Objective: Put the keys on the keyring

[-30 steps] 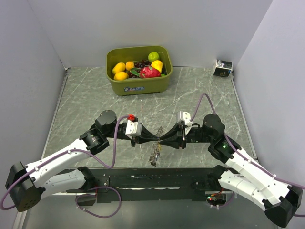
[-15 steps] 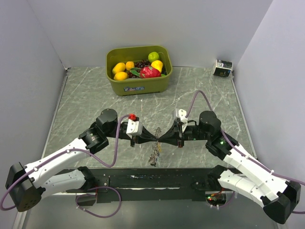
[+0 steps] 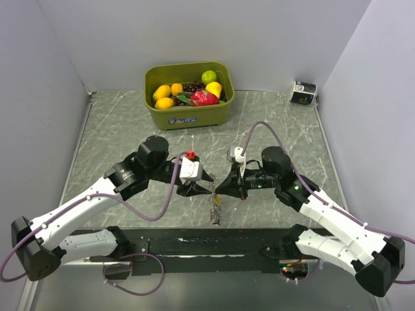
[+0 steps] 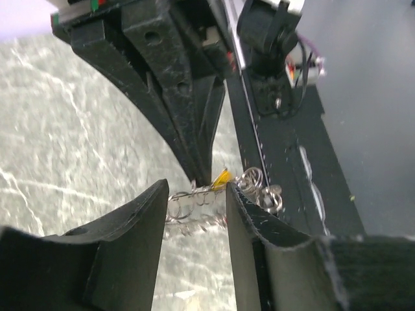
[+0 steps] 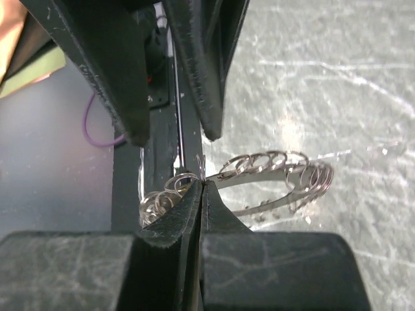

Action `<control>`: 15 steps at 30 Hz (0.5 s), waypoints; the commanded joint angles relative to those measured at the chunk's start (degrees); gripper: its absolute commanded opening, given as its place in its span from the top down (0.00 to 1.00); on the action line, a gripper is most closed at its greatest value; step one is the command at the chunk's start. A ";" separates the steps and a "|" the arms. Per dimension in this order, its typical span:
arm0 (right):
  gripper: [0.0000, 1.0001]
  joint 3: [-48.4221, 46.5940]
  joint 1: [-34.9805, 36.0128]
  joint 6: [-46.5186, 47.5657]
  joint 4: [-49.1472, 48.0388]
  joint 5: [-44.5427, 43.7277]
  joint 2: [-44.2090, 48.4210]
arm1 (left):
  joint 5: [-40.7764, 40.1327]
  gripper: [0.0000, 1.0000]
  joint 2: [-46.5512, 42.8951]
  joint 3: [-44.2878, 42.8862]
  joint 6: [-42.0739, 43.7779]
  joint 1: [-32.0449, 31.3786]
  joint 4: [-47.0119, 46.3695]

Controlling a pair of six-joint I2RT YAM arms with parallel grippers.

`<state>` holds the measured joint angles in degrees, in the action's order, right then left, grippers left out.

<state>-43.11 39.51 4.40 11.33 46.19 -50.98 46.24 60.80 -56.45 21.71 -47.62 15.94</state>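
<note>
My right gripper (image 3: 219, 188) (image 5: 202, 184) is shut on a thin wire ring of the keyring (image 5: 279, 165), a long metal loop strung with several small rings. From above the bunch (image 3: 214, 208) hangs in the air below the two grippers. My left gripper (image 3: 206, 190) (image 4: 194, 194) is open, tip to tip with the right one, its fingers (image 4: 155, 214) either side of the rings without touching them. A yellow key head (image 4: 222, 176) shows among the rings. The other keys are hidden in the bunch.
A green bin (image 3: 188, 118) of fruit stands at the back centre. A small dark box (image 3: 303, 92) sits in the back right corner. The black mounting plate (image 3: 214, 243) runs along the near edge. Grey walls close in both sides.
My left gripper has opened and let go of the ring; it has turned a little in place. The right arm has pulled in to the left, now pinching the ring.
</note>
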 commanded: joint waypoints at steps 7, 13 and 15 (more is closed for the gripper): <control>1.00 -5.40 2.42 2.45 2.55 -4.62 -2.28 | -1.50 0.53 10.21 -12.80 9.40 -0.29 20.52; 1.00 -4.70 2.59 2.36 2.38 -5.94 -2.28 | -0.89 0.63 12.50 -14.65 10.19 -0.29 21.05; 1.00 -4.35 2.59 2.36 2.20 -6.20 -2.11 | -0.89 0.66 13.73 -15.71 10.89 -0.29 22.72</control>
<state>-45.10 41.71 6.11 15.97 41.04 -53.78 44.60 73.32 -68.03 29.91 -47.64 35.46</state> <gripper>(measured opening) 0.009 0.365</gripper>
